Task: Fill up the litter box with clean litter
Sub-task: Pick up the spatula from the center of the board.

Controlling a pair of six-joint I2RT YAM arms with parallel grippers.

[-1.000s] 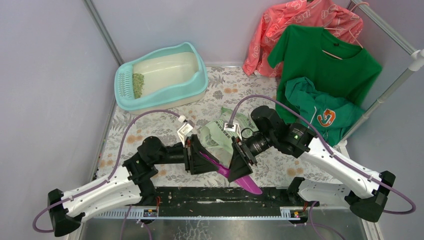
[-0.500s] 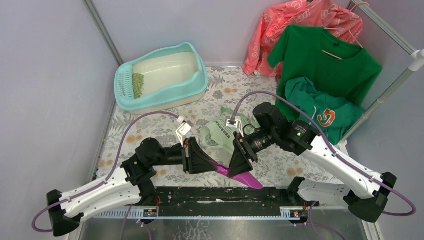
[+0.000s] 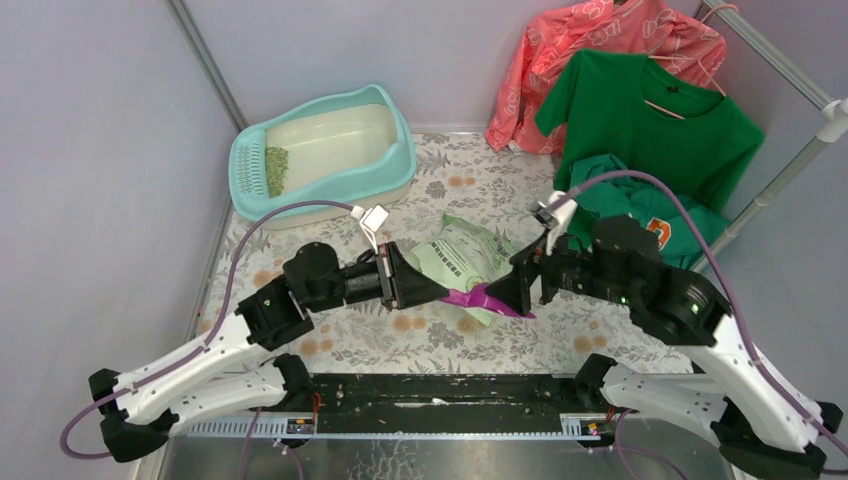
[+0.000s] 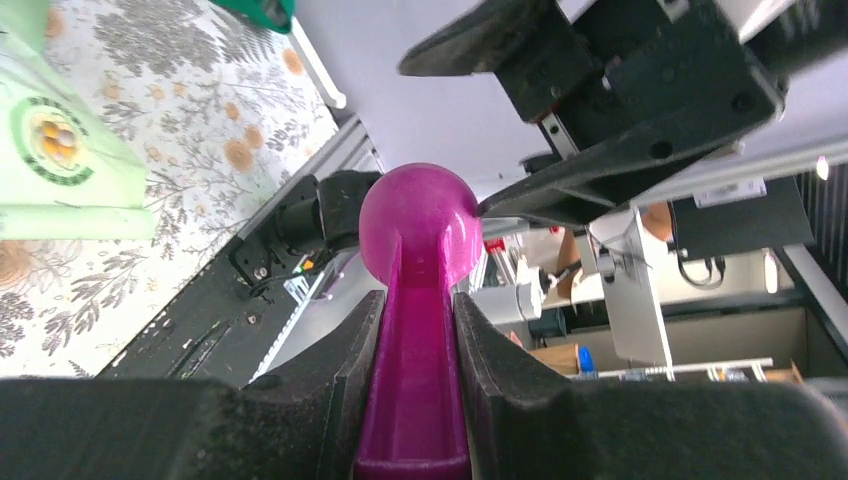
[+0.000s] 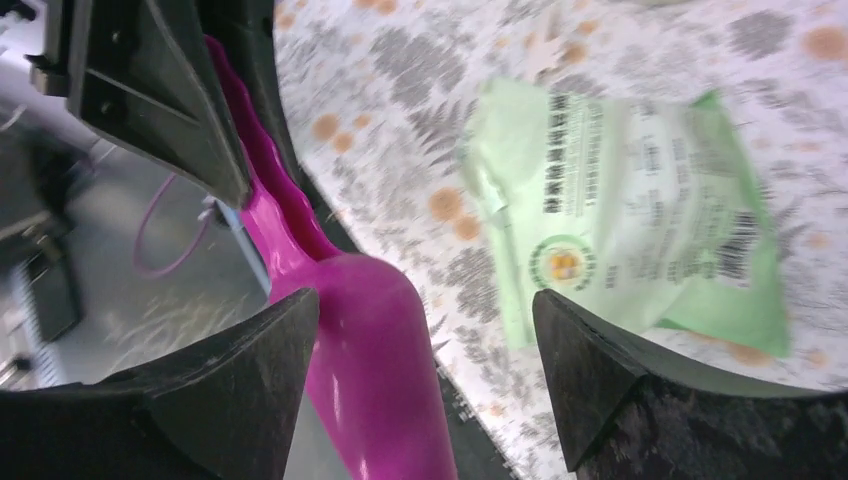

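The turquoise litter box [image 3: 402, 152] stands at the back left with a small patch of green clean litter [image 3: 275, 170] by its grate. My left gripper [image 3: 432, 292] is shut on the handle of the purple scoop [image 3: 485, 299], holding it level over the near edge of the light green bag [image 3: 467, 254]. In the left wrist view my fingers [image 4: 350, 360] clamp the scoop handle [image 4: 415, 330]. My right gripper [image 3: 520, 290] is open around the scoop's bowl end; in the right wrist view the scoop [image 5: 370, 350] lies between my spread fingers [image 5: 600, 380], close to the left one.
A coral garment [image 3: 590, 50], a green T-shirt [image 3: 650, 120] and a green hoodie [image 3: 690, 215] hang on a rack at the back right. The rack pole [image 3: 790, 165] slants down the right side. Grey walls close the left and back. The black base rail [image 3: 440, 395] runs along the near edge.
The right arm has swung back and to the right, and its gripper now stands open at the scoop's bowl. The left gripper has carried the scoop up and away from the rail, over the bag.
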